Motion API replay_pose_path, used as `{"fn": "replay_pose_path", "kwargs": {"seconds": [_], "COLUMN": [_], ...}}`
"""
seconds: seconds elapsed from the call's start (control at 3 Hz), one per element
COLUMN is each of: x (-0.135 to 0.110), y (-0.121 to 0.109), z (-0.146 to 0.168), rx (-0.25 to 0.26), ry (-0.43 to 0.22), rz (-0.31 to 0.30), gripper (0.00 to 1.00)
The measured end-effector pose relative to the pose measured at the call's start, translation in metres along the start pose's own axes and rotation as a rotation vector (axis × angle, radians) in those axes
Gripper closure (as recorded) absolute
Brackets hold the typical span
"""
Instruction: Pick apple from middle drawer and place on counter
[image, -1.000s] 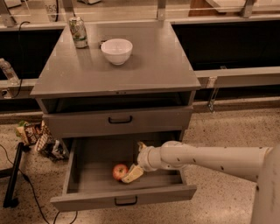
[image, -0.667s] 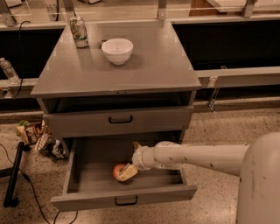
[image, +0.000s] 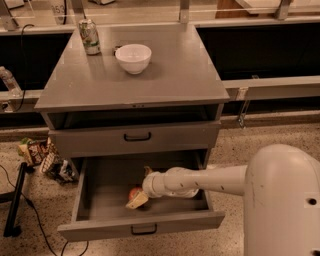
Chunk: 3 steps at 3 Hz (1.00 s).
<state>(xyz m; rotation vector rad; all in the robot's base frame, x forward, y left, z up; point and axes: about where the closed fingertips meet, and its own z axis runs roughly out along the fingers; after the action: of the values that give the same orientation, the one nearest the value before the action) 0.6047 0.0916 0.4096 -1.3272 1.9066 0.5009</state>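
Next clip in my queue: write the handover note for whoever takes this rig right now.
Gripper: down inside the open middle drawer, right at the apple; grip not confirmed.
Apple: on the drawer floor, near the front, about midway across.
Counter: holds a white bowl and a can toward the back left; the front and right parts are bare.
Done: drawer pulled out, arm reached to the apple.
Left: secure the apple, lift it out of the drawer, set it on a bare part of the counter, release.
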Motion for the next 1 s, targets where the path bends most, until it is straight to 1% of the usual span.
{"fn": "replay_pose_path", "kwargs": {"seconds": [0.33,1.0], "x": [0.014,0.025], "y": [0.003,0.008], "z": [0.021,0.021], "rx": [0.009,0.012], "ry": [0.017,0.041], "rz": [0.006,0.021], "gripper": [0.0,0.0]}}
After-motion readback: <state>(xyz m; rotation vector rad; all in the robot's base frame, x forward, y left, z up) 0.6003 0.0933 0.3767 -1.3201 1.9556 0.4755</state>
